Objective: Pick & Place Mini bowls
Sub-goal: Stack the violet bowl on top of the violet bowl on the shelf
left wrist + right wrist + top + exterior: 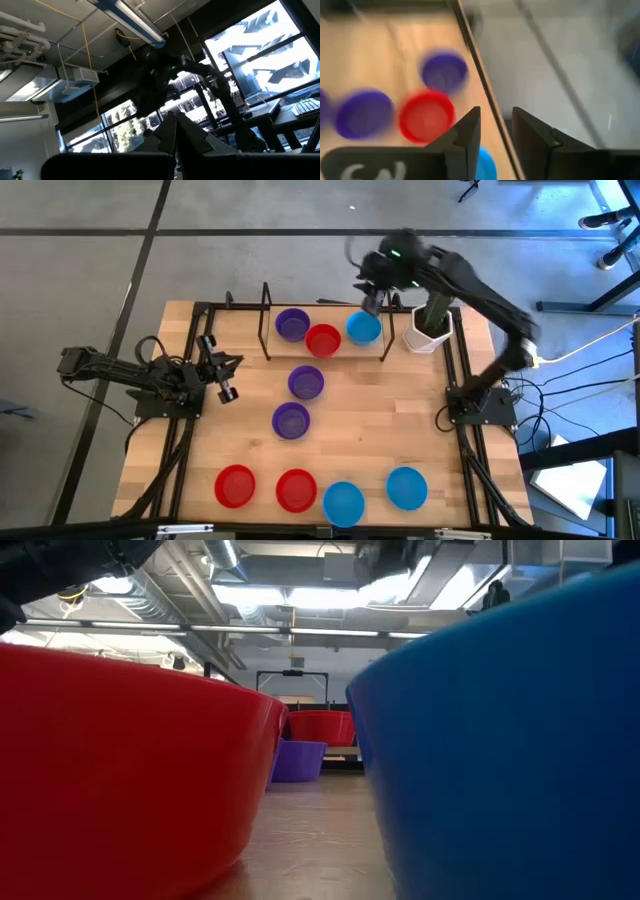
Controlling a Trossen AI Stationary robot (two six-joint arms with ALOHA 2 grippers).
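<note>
My right pincer (371,302) is hovering at the far edge, just beside the blue bowl (364,328).

The bowl is lying a little nearer than my fingers, which are standing apart and holding nothing; my right arm is reaching far, while my left pincer (226,376) is waiting together at the left.

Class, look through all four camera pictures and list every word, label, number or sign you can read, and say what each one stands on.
No text can be read for certain in any view.
Right wrist view: white marks on the right gripper, on its dark body; blurred and cut off by the edge, unreadable.
Mini bowls and white pot: no lettering visible.
</note>
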